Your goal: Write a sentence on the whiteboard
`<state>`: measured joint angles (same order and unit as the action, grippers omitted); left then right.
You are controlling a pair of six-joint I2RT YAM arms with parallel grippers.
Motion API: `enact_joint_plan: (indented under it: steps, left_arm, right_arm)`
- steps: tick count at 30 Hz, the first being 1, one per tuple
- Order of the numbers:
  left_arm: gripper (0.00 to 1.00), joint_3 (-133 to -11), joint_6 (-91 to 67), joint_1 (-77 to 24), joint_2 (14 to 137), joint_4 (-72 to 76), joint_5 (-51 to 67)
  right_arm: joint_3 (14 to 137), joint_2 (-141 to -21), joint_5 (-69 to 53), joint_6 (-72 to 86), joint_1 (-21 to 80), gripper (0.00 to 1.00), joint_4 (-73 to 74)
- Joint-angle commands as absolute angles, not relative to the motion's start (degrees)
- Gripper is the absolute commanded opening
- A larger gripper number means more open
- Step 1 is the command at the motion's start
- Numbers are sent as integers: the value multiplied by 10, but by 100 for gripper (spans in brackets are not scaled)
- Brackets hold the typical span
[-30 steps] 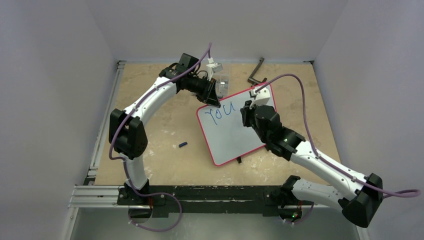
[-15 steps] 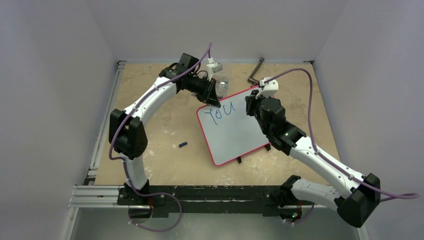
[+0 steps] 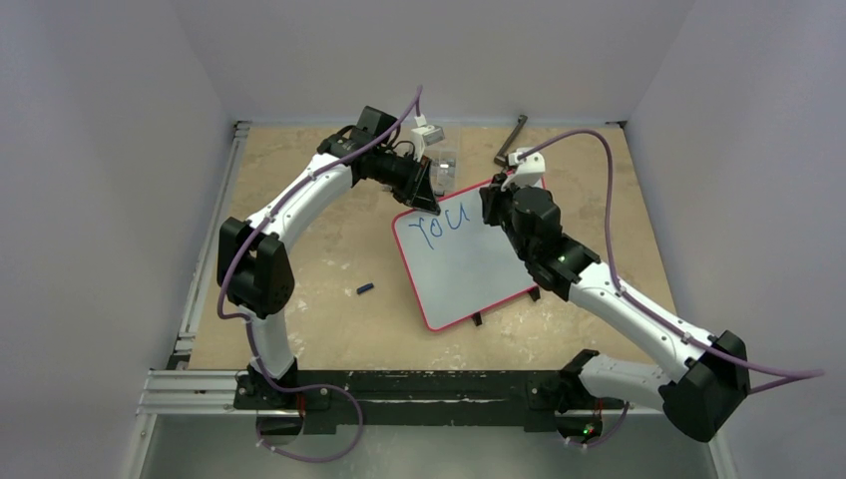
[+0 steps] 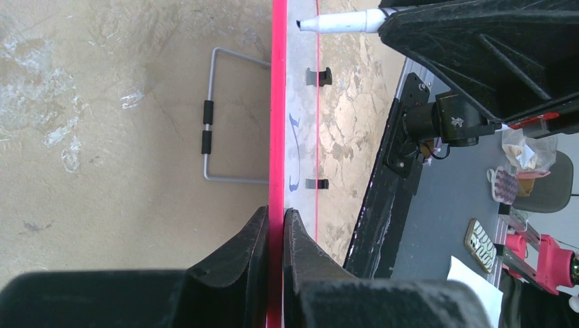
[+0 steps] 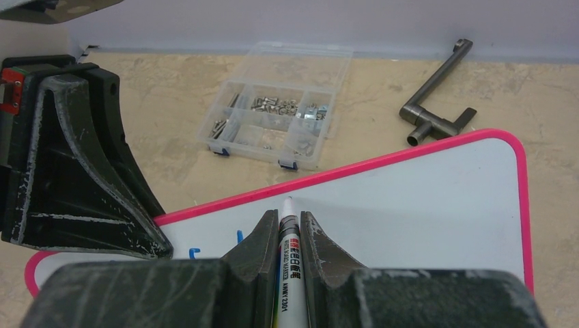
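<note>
While whiteboard (image 3: 469, 269) sits skewed mid-bench (image 3: 329, 249), left tool (image 4: 276, 210) clenches its red frame edge. Board looks thin, stiff and light, with a glossy, likely slippery face, so edge pinch suits. Right tool (image 5: 287, 215) grips marker (image 5: 287, 236), tip near far edge. Sentence (image 3: 446, 228) shows "You" only.

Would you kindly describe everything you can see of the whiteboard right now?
The whiteboard is a glossy white rectangle in a thin red frame with rounded corners and two small black feet on its near edge. It sits askew on the tan table. Blue letters reading "You" run along its far-left part; the visible rest is blank. The left gripper is shut on its red edge, and the marker in the right gripper points at it; contact cannot be told.
</note>
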<state>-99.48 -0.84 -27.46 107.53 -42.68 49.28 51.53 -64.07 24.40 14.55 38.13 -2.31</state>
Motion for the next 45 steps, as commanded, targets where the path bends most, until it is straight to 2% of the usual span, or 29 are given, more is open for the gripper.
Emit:
enact_joint_plan:
  steps: [1, 20, 30, 37, 45]
  left_arm:
    - [0, -1001, 17, -283, 1047, -415, 486]
    - [0, -1000, 16, -285, 1045, -413, 487]
    - [0, -1000, 15, -285, 1048, -414, 488]
    - [0, -1001, 17, -285, 1044, -417, 485]
    - [0, -995, 18, -285, 1027, -415, 479]
  right_arm:
    - [538, -646, 231, 148, 377, 0, -55]
    - [484, -625, 216, 175, 377, 0, -37]
    - [480, -554, 126, 174, 377, 0, -54]
    - [530, -515, 124, 192, 377, 0, -3]
    - [574, -490, 195, 235, 377, 0, 116]
